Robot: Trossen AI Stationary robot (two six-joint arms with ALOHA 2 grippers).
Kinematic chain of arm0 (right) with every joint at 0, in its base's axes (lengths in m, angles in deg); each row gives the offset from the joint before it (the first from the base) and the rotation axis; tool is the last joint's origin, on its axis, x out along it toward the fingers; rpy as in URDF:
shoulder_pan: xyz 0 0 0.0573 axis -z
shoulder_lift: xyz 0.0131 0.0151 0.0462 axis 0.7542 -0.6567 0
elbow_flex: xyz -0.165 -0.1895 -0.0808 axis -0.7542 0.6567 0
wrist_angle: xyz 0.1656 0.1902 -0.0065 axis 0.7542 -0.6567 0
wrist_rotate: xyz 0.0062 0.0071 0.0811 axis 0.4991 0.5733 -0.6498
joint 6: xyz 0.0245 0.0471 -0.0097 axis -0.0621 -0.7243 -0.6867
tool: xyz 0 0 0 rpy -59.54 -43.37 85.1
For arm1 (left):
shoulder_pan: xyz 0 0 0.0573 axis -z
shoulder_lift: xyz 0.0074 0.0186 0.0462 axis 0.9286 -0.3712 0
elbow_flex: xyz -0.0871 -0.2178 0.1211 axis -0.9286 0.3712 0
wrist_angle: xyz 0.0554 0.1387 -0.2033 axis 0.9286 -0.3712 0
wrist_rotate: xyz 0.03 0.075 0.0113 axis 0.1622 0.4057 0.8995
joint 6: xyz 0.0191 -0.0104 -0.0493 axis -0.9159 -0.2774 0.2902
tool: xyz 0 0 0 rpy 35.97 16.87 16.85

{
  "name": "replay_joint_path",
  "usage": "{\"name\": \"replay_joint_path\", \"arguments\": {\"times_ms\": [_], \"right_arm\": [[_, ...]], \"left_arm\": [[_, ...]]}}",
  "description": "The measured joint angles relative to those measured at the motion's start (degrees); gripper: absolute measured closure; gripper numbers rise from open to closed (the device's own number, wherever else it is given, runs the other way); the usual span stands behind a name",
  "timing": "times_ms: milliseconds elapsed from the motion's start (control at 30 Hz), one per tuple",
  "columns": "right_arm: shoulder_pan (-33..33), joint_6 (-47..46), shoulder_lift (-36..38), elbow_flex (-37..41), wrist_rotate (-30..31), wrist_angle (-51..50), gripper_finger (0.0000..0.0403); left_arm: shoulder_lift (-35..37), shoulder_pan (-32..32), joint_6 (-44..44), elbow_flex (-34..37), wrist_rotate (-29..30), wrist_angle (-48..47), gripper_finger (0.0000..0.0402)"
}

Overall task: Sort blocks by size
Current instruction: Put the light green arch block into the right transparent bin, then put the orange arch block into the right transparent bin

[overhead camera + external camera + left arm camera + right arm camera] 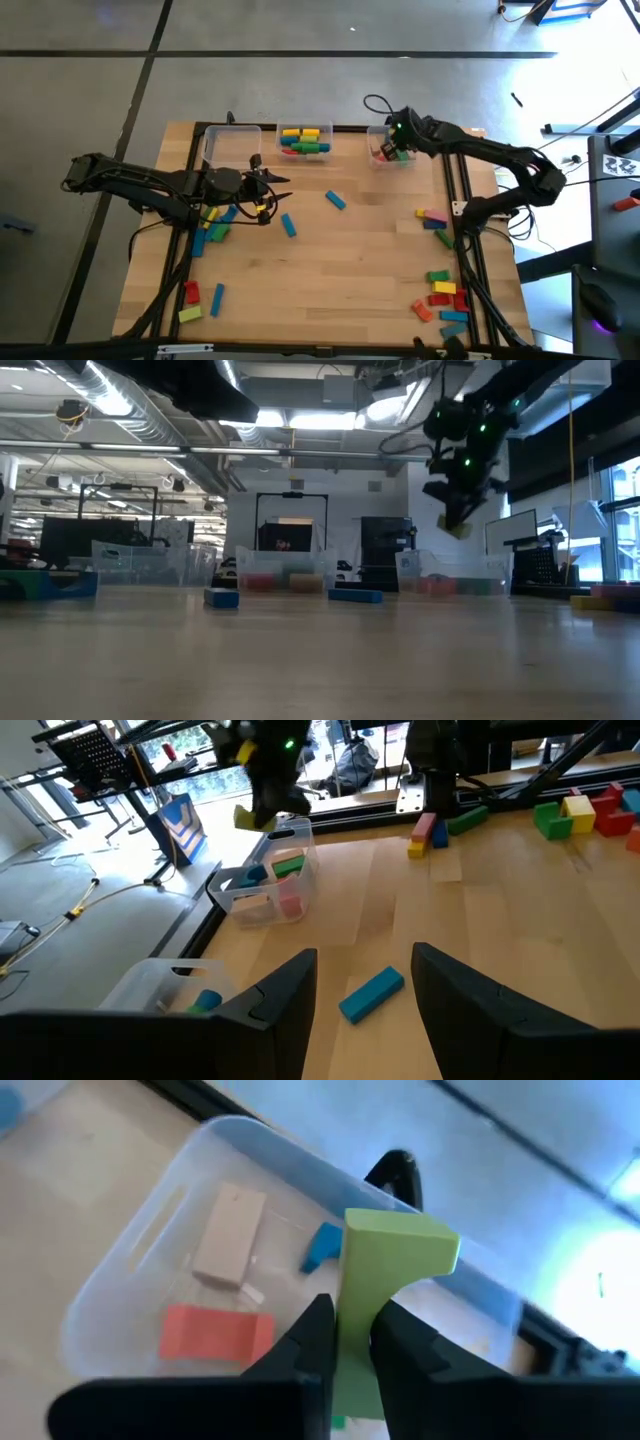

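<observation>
My right gripper (393, 137) hangs above the right clear bin (390, 152) at the table's far edge, shut on a yellow-green block (395, 1265). That bin holds a pale pink block (228, 1235), a red one (215, 1332) and a blue one (322, 1245). The low view shows the held block (458, 528) well above the table. My left gripper (282, 190) stands open over the table's left half, near the left bin (232, 145). A blue block (370, 995) lies flat on the wood ahead of its fingers, untouched. My right gripper pinches the yellow-green block by two opposite sides (352, 1315) between its two fingers. The fingers slant down from above. The block's free end (400, 1240) sticks out past the fingertips, lifted clear above the right bin.
The middle bin (305, 140) holds several blocks. Loose blocks lie in groups by the left arm (215, 228), at the near left (200, 298), at the right edge (432, 218) and at the near right (445, 295). Two blue blocks (288, 225) (335, 200) lie mid-table.
</observation>
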Motion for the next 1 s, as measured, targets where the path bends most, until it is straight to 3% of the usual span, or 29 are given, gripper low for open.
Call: {"name": "replay_joint_path", "arguments": {"times_ms": [200,533,1000], "right_arm": [[3.3,0.1,-7.8,0.0,-7.2,6.0,0.0352],[3.2,-0.4,-14.7,0.0,-11.0,13.1,0.0346],[3.1,1.9,-14.2,0.0,-10.4,12.0,0.0239]], "left_arm": [[0.0,0.0,-0.2,0.0,0.0,0.0,0.0243],[0.0,0.0,-0.4,0.0,0.0,0.0,0.0243],[0.0,0.0,-0.6,0.0,0.0,0.0,0.0243]]}}
